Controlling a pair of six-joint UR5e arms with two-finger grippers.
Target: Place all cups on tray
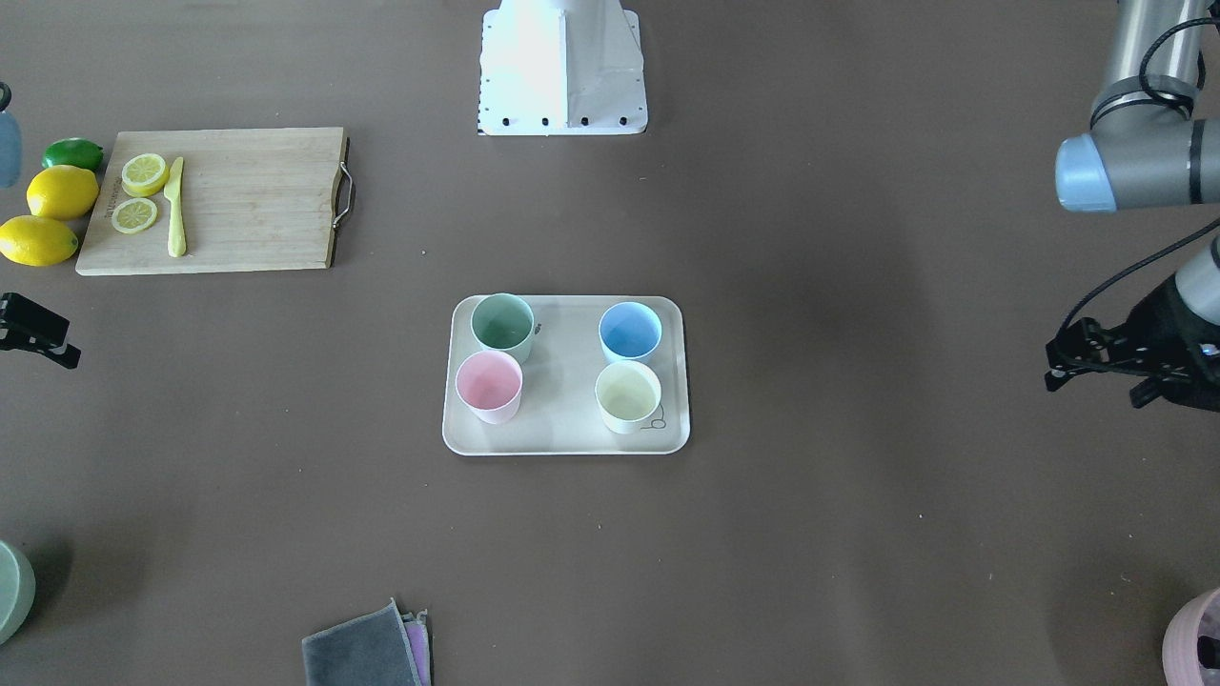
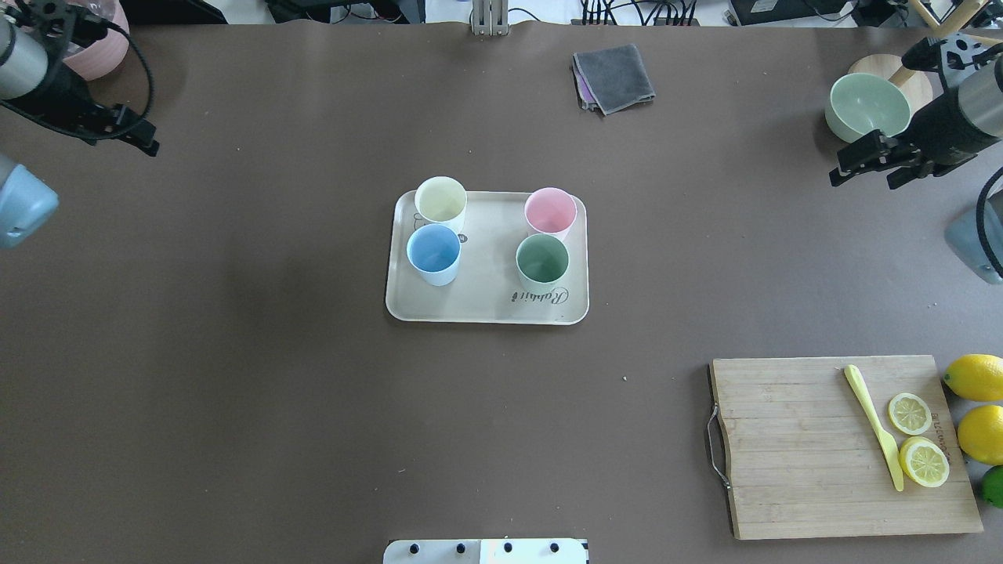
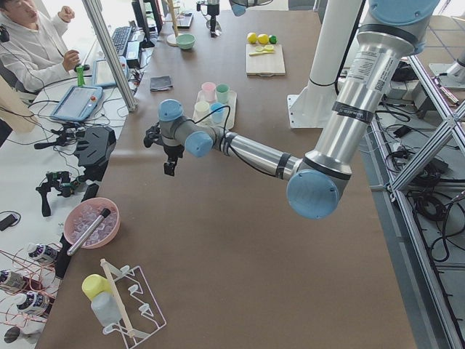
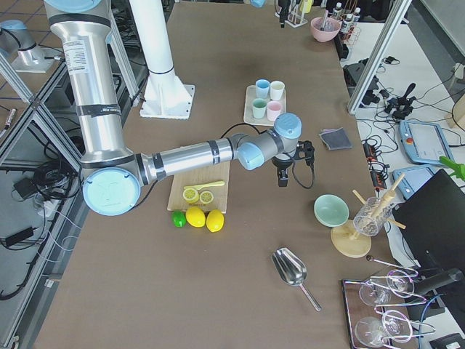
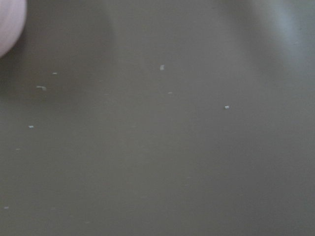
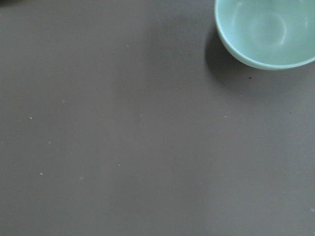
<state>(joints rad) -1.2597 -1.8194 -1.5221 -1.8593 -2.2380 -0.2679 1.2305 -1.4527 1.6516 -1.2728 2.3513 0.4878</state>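
The beige tray (image 1: 562, 381) lies at the table's middle, also in the overhead view (image 2: 486, 270). All four cups stand upright on it: mint green (image 1: 502, 322), pink (image 1: 488, 381), light blue (image 1: 629, 331) and cream-yellow (image 1: 627, 393). In the overhead view they are cream-yellow (image 2: 440, 200), pink (image 2: 550, 210), light blue (image 2: 432, 251) and mint green (image 2: 542, 260). My left gripper (image 1: 1096, 386) hangs open and empty far out at the table's left side. My right gripper (image 2: 866, 176) is open and empty far to the right, beside a sage bowl.
A wooden cutting board (image 2: 799, 446) with lemon slices and a yellow knife (image 2: 874, 427) sits at near right, whole lemons (image 2: 975, 376) beside it. A sage-green bowl (image 2: 868, 106), a folded grey cloth (image 2: 615, 77) and a pink pot (image 2: 106, 47) stand along the far edge.
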